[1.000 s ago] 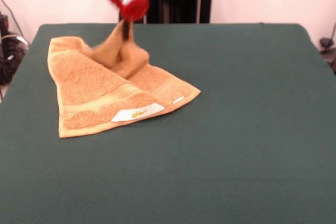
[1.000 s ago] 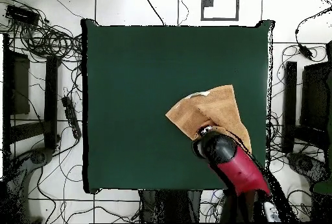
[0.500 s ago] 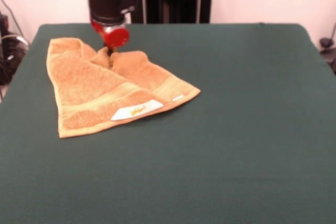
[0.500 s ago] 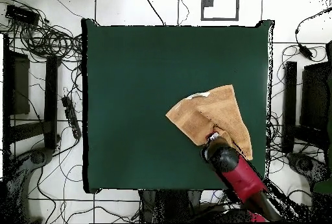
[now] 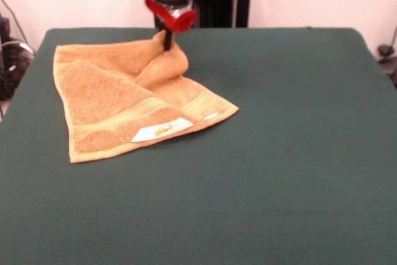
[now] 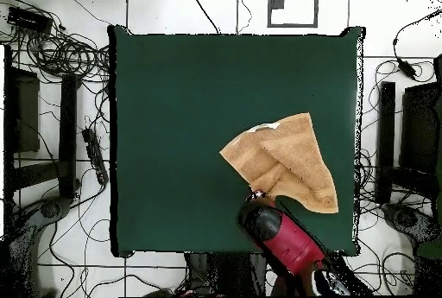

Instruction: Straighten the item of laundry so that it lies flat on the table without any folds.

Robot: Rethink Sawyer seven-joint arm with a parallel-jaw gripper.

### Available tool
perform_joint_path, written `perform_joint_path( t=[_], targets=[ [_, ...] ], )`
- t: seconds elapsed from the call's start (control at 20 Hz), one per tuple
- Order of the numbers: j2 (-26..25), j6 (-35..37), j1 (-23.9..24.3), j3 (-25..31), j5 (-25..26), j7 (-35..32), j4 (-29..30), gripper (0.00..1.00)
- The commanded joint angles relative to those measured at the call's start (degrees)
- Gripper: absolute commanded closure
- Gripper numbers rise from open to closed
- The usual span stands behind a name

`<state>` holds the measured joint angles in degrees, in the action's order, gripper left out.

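The table (image 5: 298, 172), draped in dark green cloth, lies bare over most of its width, with wide open room to one side of my towel (image 5: 105, 100) and in front of it. The orange-tan towel sits near one back corner, its side edge close to the table's edge, one corner folded over and raised. Its white label (image 5: 162, 131) faces the open cloth. My claw (image 5: 167, 40) is clamped on that raised fold, lifting it; the fingertips are buried in terry and hard to make out.
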<state>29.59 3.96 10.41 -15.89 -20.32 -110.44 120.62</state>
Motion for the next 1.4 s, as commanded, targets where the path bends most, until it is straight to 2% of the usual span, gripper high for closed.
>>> perform_joint_path(
  t=[0.05,0.1,0.2,0.35,0.55,0.8,1.0,1.2,1.3,1.4],
  targets=[
    [3.05,9.59,-8.81,-7.08,-3.96,-16.15,4.21,1.00],
    [3.12,10.24,-10.59,-9.04,-4.04,-16.36,3.71,1.00],
    [3.99,9.43,-9.01,-6.87,-3.75,-15.78,4.80,1.00],
    [3.39,5.77,-5.40,-1.85,-3.64,-14.85,6.48,1.00],
    [0.10,-0.13,0.43,4.59,-2.61,-14.29,8.45,1.00],
    [-1.21,-1.71,4.11,6.29,-0.02,-12.35,10.24,1.00],
    [-0.46,-6.72,4.70,5.64,1.45,-14.28,13.45,1.00],
    [1.05,-10.28,9.25,9.01,3.69,-14.78,16.81,1.00],
    [-0.10,-14.20,12.22,12.82,4.95,-17.20,18.32,1.00],
    [-1.98,-17.19,12.37,14.14,5.35,-19.22,18.10,1.00]
  ],
)
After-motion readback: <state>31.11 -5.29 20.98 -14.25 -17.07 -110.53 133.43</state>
